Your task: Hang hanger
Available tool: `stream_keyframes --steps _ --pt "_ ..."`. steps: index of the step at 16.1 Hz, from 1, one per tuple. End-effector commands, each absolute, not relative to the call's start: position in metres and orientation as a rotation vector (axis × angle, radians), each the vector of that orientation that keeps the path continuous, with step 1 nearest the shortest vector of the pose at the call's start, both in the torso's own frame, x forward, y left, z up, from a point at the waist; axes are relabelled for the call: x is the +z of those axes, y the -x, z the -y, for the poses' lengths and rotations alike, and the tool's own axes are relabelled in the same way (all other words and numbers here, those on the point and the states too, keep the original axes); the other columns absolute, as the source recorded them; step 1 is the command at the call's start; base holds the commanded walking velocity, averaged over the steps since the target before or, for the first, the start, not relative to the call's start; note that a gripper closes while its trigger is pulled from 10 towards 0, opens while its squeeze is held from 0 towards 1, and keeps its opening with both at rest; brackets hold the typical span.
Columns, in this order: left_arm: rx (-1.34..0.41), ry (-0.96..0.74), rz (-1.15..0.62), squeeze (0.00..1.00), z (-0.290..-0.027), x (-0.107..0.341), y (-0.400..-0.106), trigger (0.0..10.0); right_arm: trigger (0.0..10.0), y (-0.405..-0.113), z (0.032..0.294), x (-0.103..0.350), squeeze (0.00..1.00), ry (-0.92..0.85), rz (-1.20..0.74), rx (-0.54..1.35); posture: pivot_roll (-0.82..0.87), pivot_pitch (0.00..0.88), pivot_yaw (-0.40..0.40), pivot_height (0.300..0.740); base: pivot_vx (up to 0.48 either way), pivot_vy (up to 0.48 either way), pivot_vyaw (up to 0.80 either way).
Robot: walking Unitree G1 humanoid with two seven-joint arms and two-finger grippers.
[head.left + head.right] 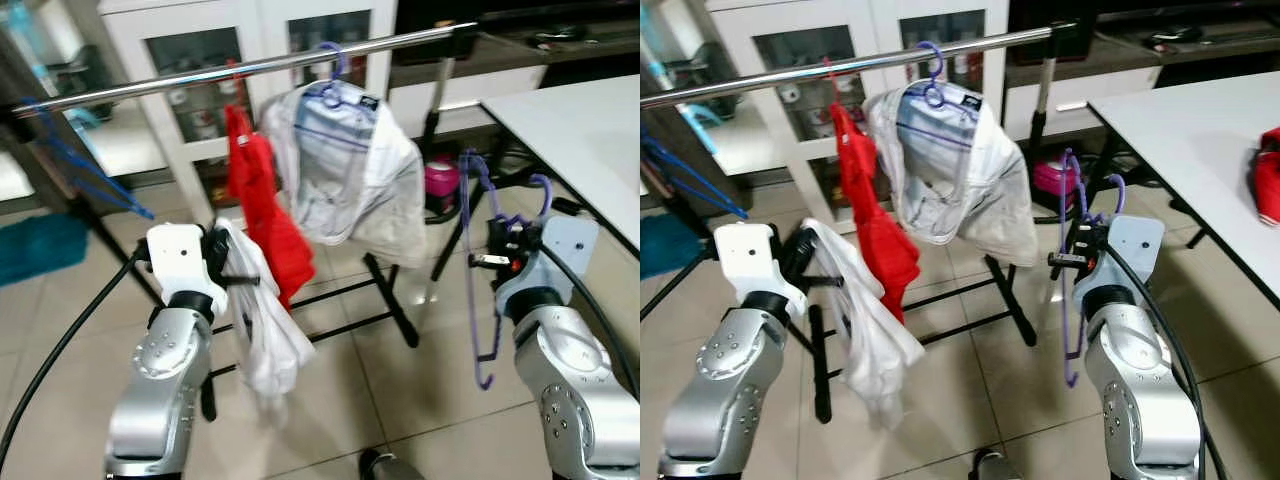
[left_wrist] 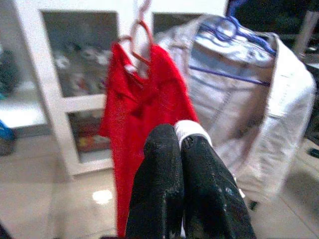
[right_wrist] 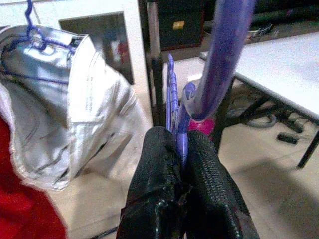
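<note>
My right gripper [image 1: 497,250] is shut on a bare purple hanger [image 1: 470,260], which hangs down beside the wrist at lower right, below the rail. In the right wrist view the fingers [image 3: 159,164] pinch the hanger's thin purple bar [image 3: 179,114]. My left gripper [image 1: 222,262] is shut on a white garment [image 1: 265,330] that drapes down from it; a bit of white cloth [image 2: 189,128] shows at the fingertips. Ahead runs the silver rail [image 1: 200,75], with a red garment [image 1: 265,215] on a red hanger and a white shirt [image 1: 350,170] on a purple hanger.
Blue hangers [image 1: 90,170] hang at the rail's left end. A white cabinet [image 1: 200,40] stands behind the rack. A white table [image 1: 590,130] is at the right with a red cloth [image 1: 1268,175] on it. The rack's black base [image 1: 390,300] crosses the tiled floor.
</note>
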State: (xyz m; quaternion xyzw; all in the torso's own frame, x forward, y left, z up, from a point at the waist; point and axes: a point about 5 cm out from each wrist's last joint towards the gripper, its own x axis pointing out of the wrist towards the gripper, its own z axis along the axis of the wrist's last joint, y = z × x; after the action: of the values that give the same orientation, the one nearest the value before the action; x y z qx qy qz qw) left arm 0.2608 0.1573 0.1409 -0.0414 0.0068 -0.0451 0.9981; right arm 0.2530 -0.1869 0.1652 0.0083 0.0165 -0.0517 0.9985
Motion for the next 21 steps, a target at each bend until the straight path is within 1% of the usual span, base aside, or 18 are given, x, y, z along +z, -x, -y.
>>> stream_keyframes --steps 1,2,3,4,5,6,7,8,9,10,11,12,13,14,16,17,18,21 --pt "-0.108 0.072 0.009 0.0 -0.157 0.147 -0.26 10.0 10.0 -0.255 0.188 0.17 0.0 0.087 0.044 -0.141 -0.1 0.0 0.096 0.74 0.0 0.0 -0.8" --pt "-0.108 0.065 0.01 0.0 -0.158 0.146 -0.26 10.0 10.0 -0.255 0.189 0.169 0.0 0.103 0.043 -0.142 -0.09 0.0 0.094 0.74 0.0 0.0 -0.8" --pt "-0.105 0.056 0.012 0.0 -0.158 0.147 -0.261 10.0 10.0 -0.257 0.194 0.171 0.0 0.08 0.081 -0.268 -0.09 0.0 0.093 0.74 0.0 0.0 -0.8" --pt "-0.105 0.057 0.009 0.0 -0.158 0.147 -0.261 10.0 10.0 -0.257 0.193 0.171 0.0 0.065 0.085 -0.302 -0.09 0.0 0.092 0.74 0.0 0.0 -0.8" --pt "-0.115 0.073 0.011 0.0 -0.157 0.148 -0.261 10.0 10.0 -0.259 0.189 0.169 0.0 -0.003 0.067 -0.269 -0.09 0.0 0.092 0.74 0.0 0.0 -0.8" --pt "-0.114 0.104 0.072 0.0 -0.155 0.153 -0.262 10.0 10.0 -0.259 0.187 0.168 0.0 -0.05 0.063 -0.253 -0.09 0.0 0.092 0.74 0.0 0.0 -0.8" --pt "-0.136 0.134 0.092 0.0 -0.153 0.155 -0.262 10.0 10.0 -0.26 0.187 0.168 0.0 -0.052 0.068 -0.258 -0.09 0.0 0.092 0.74 0.0 0.0 -0.8" --pt "-0.091 0.13 0.115 0.0 -0.153 0.157 -0.263 10.0 10.0 -0.26 0.187 0.167 0.0 -0.064 0.059 -0.264 -0.09 0.0 0.091 0.74 0.0 0.0 -0.8" --pt "-0.128 0.122 0.08 0.0 -0.151 0.155 -0.263 10.0 10.0 -0.259 0.189 0.165 0.0 -0.091 0.042 -0.286 -0.09 0.0 0.091 0.74 0.0 0.0 -0.8" --pt "-0.097 0.117 0.065 0.0 -0.153 0.153 -0.263 10.0 10.0 -0.259 0.189 0.164 0.0 -0.1 0.036 -0.293 -0.09 0.0 0.091 0.74 0.0 0.0 -0.8" --pt "-0.07 0.044 0.017 0.0 -0.157 0.147 -0.263 10.0 10.0 -0.259 0.19 0.164 0.0 -0.154 0.015 -0.264 -0.1 0.0 0.091 0.74 0.0 0.0 -0.8" --pt "-0.057 0.022 -0.014 0.0 -0.158 0.144 -0.263 10.0 10.0 -0.259 0.19 0.164 0.0 -0.156 0.016 -0.255 -0.1 0.0 0.091 0.74 0.0 0.0 -0.8" --pt "-0.105 0.049 -0.011 0.0 -0.155 0.145 -0.261 10.0 10.0 -0.257 0.186 0.163 0.0 -0.172 -0.011 -0.155 -0.1 0.0 0.091 0.74 0.0 0.0 -0.8" --pt "-0.139 0.054 0.004 0.0 -0.153 0.147 -0.26 10.0 10.0 -0.256 0.183 0.162 0.0 -0.182 -0.023 -0.11 -0.1 0.0 0.089 0.74 0.0 0.0 -0.8" --pt "-0.144 0.07 -0.011 0.0 -0.151 0.146 -0.259 10.0 10.0 -0.255 0.185 0.161 0.0 -0.154 -0.024 -0.141 -0.1 0.0 0.09 0.74 0.0 0.0 -0.8" --pt "-0.142 0.088 -0.006 0.0 -0.15 0.148 -0.26 10.0 10.0 -0.255 0.184 0.154 0.0 -0.085 -0.061 -0.114 -0.11 0.0 0.091 0.74 0.0 0.0 -0.8" --pt "-0.145 0.085 -0.017 0.0 -0.148 0.147 -0.261 10.0 10.0 -0.254 0.183 0.149 0.0 -0.083 -0.099 -0.094 -0.11 0.0 0.089 0.74 0.0 0.0 -0.54" --pt "-0.148 0.078 -0.01 0.0 -0.15 0.148 -0.262 10.0 10.0 -0.254 0.18 0.147 0.0 -0.117 -0.127 -0.053 -0.1 0.0 0.086 0.74 0.0 0.091 -0.67"
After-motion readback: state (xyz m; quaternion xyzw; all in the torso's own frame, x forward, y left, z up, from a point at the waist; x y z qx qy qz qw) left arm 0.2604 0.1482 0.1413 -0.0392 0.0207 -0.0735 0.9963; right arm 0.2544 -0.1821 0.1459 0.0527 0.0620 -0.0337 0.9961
